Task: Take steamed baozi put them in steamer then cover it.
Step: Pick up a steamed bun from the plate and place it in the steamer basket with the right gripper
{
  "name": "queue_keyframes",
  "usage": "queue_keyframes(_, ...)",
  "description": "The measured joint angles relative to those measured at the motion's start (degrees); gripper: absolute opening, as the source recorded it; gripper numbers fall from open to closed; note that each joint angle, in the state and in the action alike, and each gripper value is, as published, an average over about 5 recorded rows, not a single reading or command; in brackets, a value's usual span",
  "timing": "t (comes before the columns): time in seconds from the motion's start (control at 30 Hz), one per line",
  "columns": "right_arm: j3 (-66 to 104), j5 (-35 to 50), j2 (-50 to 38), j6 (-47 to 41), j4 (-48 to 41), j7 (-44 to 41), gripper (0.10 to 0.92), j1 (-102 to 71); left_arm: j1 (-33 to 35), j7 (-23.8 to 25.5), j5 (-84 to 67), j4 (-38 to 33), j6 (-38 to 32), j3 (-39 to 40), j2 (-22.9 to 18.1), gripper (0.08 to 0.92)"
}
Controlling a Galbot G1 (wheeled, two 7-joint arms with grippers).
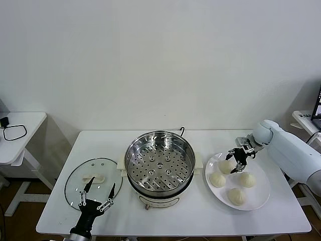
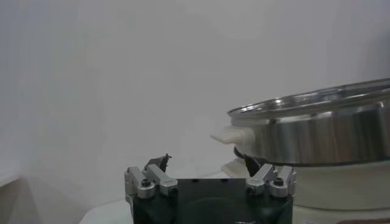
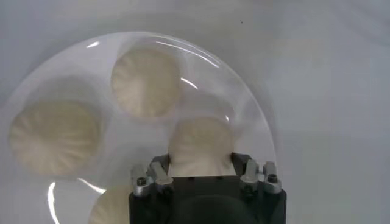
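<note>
Over the white plate (image 1: 257, 201) near the tabletop's right edge, the right gripper (image 1: 235, 164) sits low on the bun (image 1: 225, 165) at the plate's far left rim. Its fingers (image 1: 241, 164) straddle that bun, one on each side. The wrist view shows the bun (image 3: 201, 146) filling the gap between the jaws, so they look partly drawn in around it, though a firm pinch cannot be confirmed. Three more buns lie on the plate: one (image 1: 217, 179) at its left, one (image 1: 247, 178) right of the middle, one (image 1: 236, 196) nearest the front edge.

At the tabletop's centre stands the steamer (image 1: 159, 168), its perforated tray bare, no bun inside. Left of it, touching the table, lies the glass lid (image 1: 93, 183) with its cream handle up.

Near the front left edge, the left gripper (image 1: 99, 196) hangs over the lid's front rim with its jaws spread wide and holding nothing.

The step in hand appears to be the first bun's pickup. Next, the grip likely needs to be gentle enough not to dent the soft dough, then a lift clear of the plate and a carry leftward over the steamer's rim.
</note>
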Motion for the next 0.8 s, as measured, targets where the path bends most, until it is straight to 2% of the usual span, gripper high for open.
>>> queue_keyframes(0.47,-7.35,2.40,-4.59,6.95,13.48,-2.05,0.612,12.94,-0.47,-0.07,0.00,-0.89,0.37,0.57,0.33,0.823)
queue_keyframes(0.8,-18.54,7.85,-0.18,11.39,24.34,-3.53,0.604,29.37,-0.21,-0.18,0.00,-1.60,0.38,0.75,0.20,0.823)
